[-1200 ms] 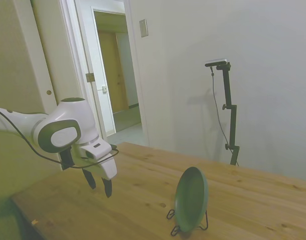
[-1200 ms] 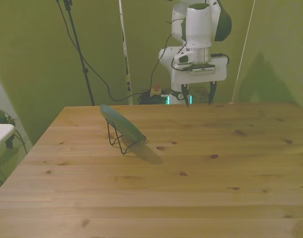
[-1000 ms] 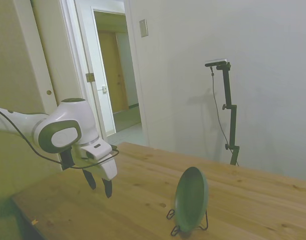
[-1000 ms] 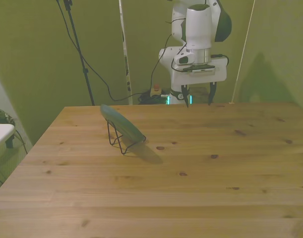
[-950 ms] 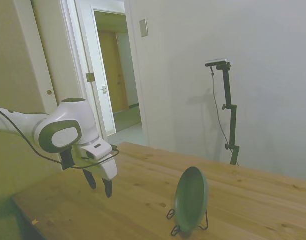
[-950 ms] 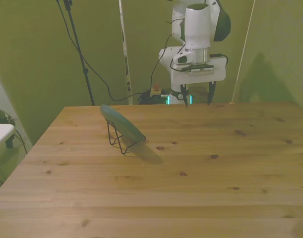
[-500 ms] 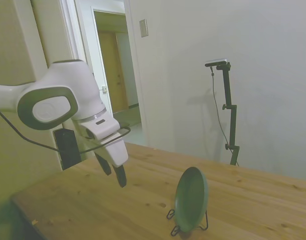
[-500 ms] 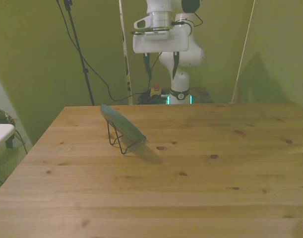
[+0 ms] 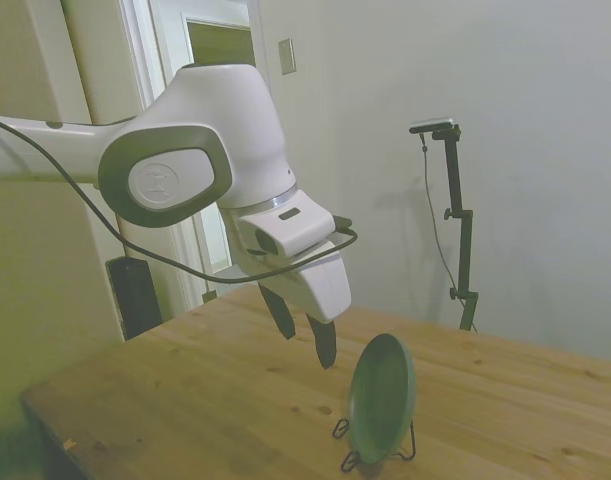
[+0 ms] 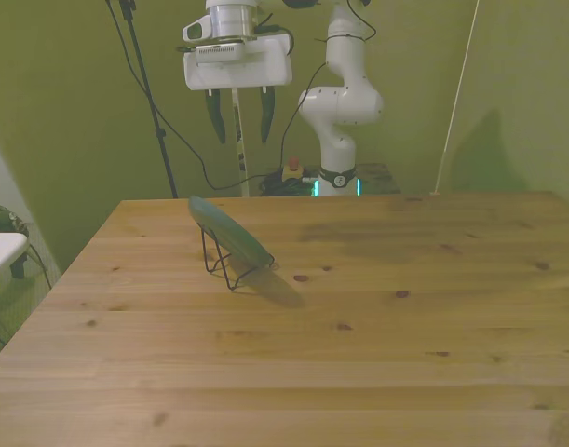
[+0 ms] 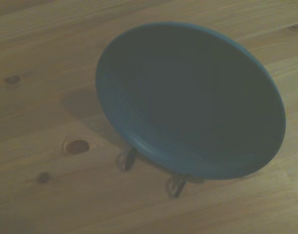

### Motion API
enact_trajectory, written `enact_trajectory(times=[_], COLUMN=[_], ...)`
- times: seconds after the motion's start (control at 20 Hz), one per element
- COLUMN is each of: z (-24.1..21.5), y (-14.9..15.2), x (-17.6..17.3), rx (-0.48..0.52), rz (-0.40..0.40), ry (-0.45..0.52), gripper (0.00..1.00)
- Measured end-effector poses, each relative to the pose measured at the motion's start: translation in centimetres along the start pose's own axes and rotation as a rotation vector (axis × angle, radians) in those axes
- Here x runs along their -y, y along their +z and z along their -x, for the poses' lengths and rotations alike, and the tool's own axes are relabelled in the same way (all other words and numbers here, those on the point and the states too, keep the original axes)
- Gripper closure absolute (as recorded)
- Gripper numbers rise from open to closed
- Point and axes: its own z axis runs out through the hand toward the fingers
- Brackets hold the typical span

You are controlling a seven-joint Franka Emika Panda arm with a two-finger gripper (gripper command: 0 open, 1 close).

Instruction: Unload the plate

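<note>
Plate [image 9: 381, 398]: was propped tilted in a black wire stand [image 10: 221, 265] near the table's [image 10: 377, 354] far edge.
Gripper [image 10: 237, 117]: was held above it, jaws wide, empty.
Obstructions: none were seen.

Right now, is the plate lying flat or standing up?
Standing up, tilted back. The plate leans on its edge in a wire stand on the table.

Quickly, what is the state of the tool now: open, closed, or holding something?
Tool: open, holding nothing, up in the air above the plate.
</note>
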Motion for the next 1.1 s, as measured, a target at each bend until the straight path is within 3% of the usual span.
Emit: enact_trajectory(times=[0.25, 0.55, 0.85, 1.1], z=[-0.6, -6.9, -10.1, -9.7], y=[0.0, -2.1, 0.3, 1.5], x=[0.3, 2.1, 6.8, 10.2], rx=[0.011, -0.011, 0.025, -0.023], rz=[0.019, 0.057, 0.166, 0.291], ry=[-0.007, -0.011, -0.213, -0.386], gripper=[0.00, 0.00, 0.00, 0.00])
